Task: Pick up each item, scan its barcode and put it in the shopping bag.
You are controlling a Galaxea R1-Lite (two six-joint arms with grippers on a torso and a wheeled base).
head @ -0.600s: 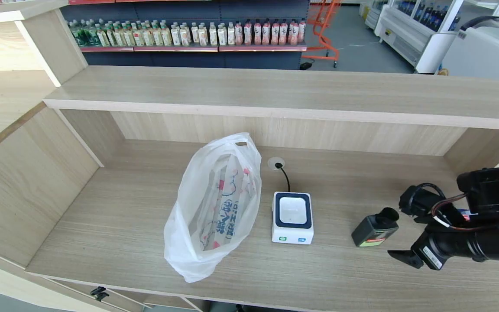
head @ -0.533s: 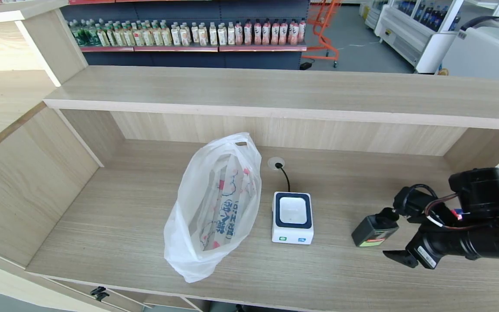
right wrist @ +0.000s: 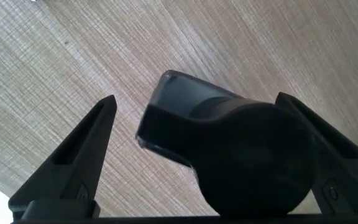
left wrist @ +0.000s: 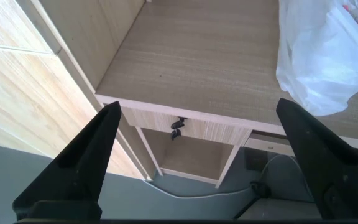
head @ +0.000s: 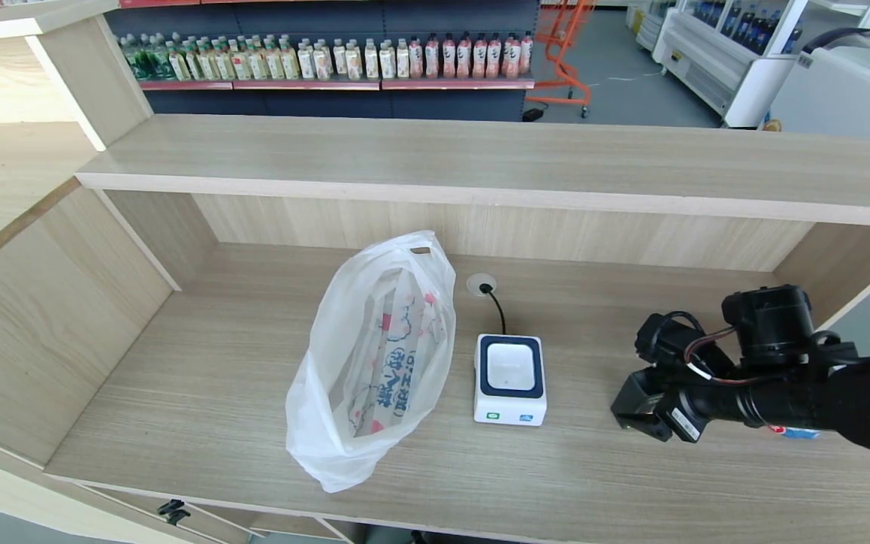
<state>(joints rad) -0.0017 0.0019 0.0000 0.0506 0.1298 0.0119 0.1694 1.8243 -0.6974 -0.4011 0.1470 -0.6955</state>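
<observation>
Left claw [left wrist: 199, 106]: spread, empty, above the pale wooden worktop's [head: 201, 408] front edge. Right claw [right wrist: 196, 104]: spread, straddling the dark grey, black-capped container [right wrist: 229, 155] standing on the worktop. Translucent white plastic shopping bag [head: 314, 434] has a pink-and-blue print, lettering unreadable. White square scanner [head: 509, 378] beside it carries green and blue stickers [head: 493, 415].

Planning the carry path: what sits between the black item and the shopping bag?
The barcode scanner, standing on otherwise bare counter, seen in the head view.
</observation>
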